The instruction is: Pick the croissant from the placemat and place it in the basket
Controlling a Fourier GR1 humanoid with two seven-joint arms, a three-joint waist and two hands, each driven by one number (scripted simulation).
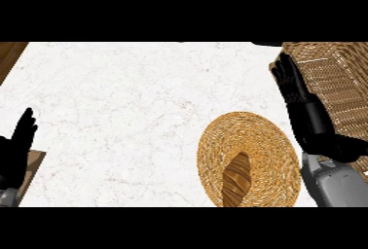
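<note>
A brown croissant (236, 177) lies on a round woven straw placemat (248, 131) at the lower right of the counter. The wicker basket (338, 82) stands at the far right edge, behind the placemat. My right hand (302, 104) stretches with straight fingers along the basket's left wall, its fingertips near the basket's far corner; it is open and holds nothing, and it is to the right of the placemat, apart from the croissant. My left hand (18, 146) rests open at the left edge with fingers up.
The white marble counter (129, 107) spreads across the middle and left. A brown wooden strip (10, 56) shows at the top left corner, and a brown board corner (32, 168) lies under the left hand.
</note>
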